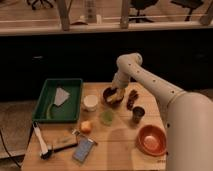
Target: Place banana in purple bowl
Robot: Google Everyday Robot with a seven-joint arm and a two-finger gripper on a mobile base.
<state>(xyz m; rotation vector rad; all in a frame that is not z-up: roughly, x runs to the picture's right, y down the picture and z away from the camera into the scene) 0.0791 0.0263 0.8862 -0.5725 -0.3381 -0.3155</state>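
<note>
The purple bowl [109, 97] is small, dark and round, and stands at the back middle of the wooden table [120, 150]. The banana [114, 94] shows as a small yellow piece across the bowl's middle, right under the gripper. My gripper [117, 91] points down over the bowl's right part, at the end of the white arm [150, 82] that reaches in from the right. I cannot tell whether the banana rests in the bowl or hangs in the gripper.
A green tray [47, 111] holding a grey piece stands at the left. Near the bowl are a white cup [90, 102], a green cup [106, 117], a dark cup [138, 114] and a brown item [132, 99]. An orange fruit [86, 126], an orange bowl [151, 140], a blue packet [84, 149] and a brush [41, 142] lie in front.
</note>
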